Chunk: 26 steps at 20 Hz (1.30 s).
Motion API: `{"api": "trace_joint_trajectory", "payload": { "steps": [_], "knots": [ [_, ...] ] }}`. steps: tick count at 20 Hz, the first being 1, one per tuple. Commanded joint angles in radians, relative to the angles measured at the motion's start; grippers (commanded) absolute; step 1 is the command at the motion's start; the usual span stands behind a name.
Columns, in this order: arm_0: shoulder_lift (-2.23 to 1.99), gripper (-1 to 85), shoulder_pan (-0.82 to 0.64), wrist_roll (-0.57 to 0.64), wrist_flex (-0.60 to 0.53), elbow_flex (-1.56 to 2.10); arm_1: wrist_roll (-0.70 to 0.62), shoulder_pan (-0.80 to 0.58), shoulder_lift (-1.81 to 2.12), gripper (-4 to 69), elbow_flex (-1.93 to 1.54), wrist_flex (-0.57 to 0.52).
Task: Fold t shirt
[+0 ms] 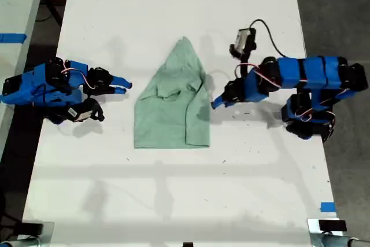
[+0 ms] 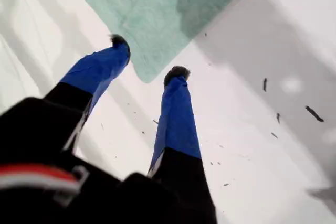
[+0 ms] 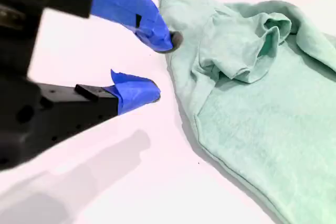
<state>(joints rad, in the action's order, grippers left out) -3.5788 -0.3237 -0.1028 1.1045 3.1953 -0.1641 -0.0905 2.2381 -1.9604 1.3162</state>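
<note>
The t shirt (image 1: 172, 108) is pale mint green and lies wrinkled on the white table (image 1: 173, 195), bunched to a point at its far end with a straight hem nearest the camera. My first gripper (image 1: 215, 103) is at the exterior view's right, low at the shirt's edge. Its blue fingers stand open, with a corner of the t shirt (image 2: 157, 19) just beyond the first gripper (image 2: 148, 59). My second gripper (image 1: 126, 87), at the exterior view's left, is open and a short way off the cloth. Its wrist view shows the second gripper (image 3: 161, 66) beside the edge of the t shirt (image 3: 252, 103), holding nothing.
Dark specks (image 2: 312, 113) dot the table near my first gripper. Blue tape (image 1: 327, 206) marks the table's near corner at the exterior view's right. Another table with blue tape (image 1: 11, 37) stands at the exterior view's left. Dark floor (image 1: 341, 10) lies beyond the table's edge.
</note>
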Motion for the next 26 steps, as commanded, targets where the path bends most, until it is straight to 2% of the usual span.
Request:
{"api": "trace_joint_trajectory", "payload": {
  "steps": [1, 2, 4, 6, 7, 8, 14, 26],
  "knots": [
    [-0.008, 11.5, -0.009, -0.011, 0.000, 0.008, 0.071, -0.008, 0.655, 11.5, -0.701, -0.268],
    [-0.008, 11.5, -0.009, -0.011, 0.000, 0.008, 0.100, -0.003, 0.779, 10.7, -0.850, -0.285],
    [-0.008, 11.5, -0.009, -0.011, 0.000, 0.008, 0.092, -0.014, 0.940, 8.7, -0.999, -0.249],
    [-0.008, 11.5, -0.008, -0.011, 0.000, 0.008, 0.020, -0.080, 1.100, 3.9, -1.080, -0.152],
    [-0.008, 11.5, -0.008, -0.011, 0.000, 0.008, -0.006, -0.121, 1.229, 1.8, -1.126, -0.064],
    [-0.008, 11.5, -0.009, -0.011, 0.000, 0.008, -0.021, -0.158, 1.266, 1.7, -1.143, -0.009],
    [-0.008, 11.5, -0.008, -0.011, 0.000, 0.009, -0.061, -0.206, 1.262, 1.7, -1.149, 0.008],
    [-0.008, 11.5, -0.008, -0.011, 0.000, 0.009, -0.020, -0.169, 1.262, 1.7, -1.149, 0.011]
  ]
}}
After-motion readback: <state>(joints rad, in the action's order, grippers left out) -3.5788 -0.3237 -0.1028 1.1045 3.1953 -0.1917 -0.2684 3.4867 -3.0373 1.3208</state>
